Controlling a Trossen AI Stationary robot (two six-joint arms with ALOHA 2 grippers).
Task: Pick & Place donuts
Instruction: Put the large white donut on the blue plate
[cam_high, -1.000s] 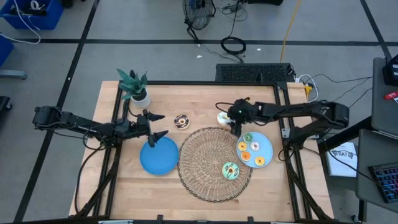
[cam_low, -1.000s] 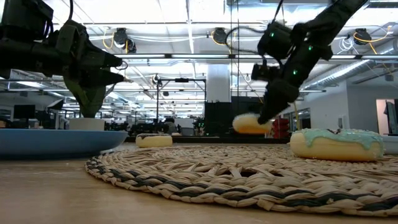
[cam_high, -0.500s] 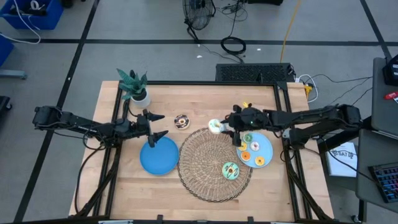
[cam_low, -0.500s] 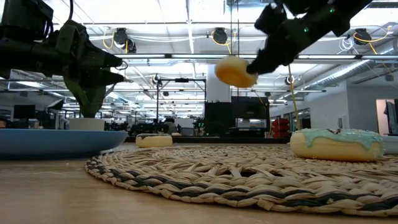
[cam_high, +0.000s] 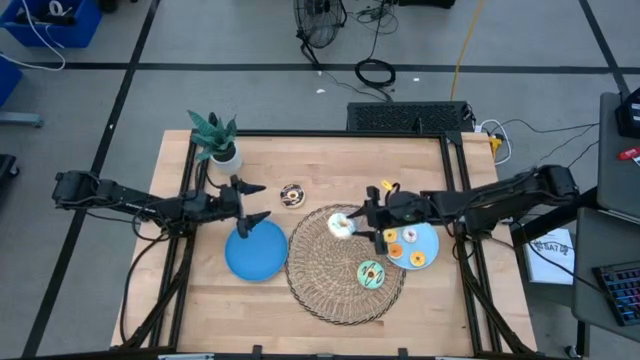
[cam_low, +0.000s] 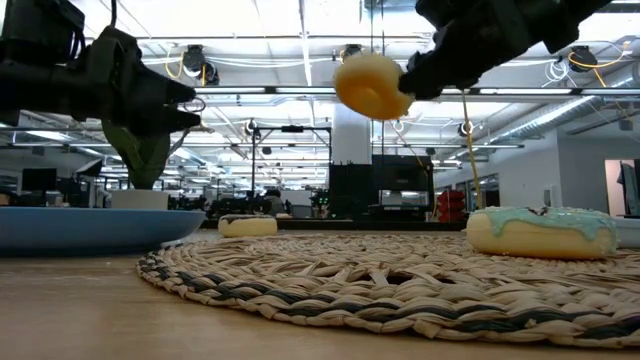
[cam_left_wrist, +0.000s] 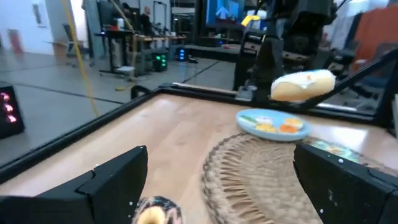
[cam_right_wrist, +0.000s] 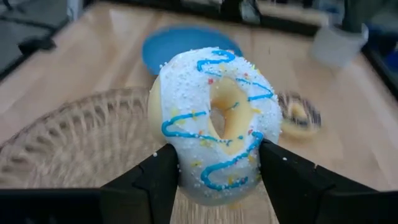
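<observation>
— Above the wicker mat (cam_high: 345, 262), near its one o'clock edge, the white-iced donut (cam_high: 341, 225) is held clamped in the right claw (cam_high: 358, 223). It has been lifted off the desk (cam_high: 310, 160) and carried over from the far side.

— And the left claw (cam_high: 252, 201)?

— Spread wide, idle at twelve o'clock of the empty blue plate (cam_high: 255, 252). A handover to this claw seems imminent.

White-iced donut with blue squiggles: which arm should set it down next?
Left. The right gripper holds the white-iced donut with blue squiggles in the air over the round woven wicker mat. The left gripper hangs open and empty above the empty blue plate, ready for the donut.
</observation>
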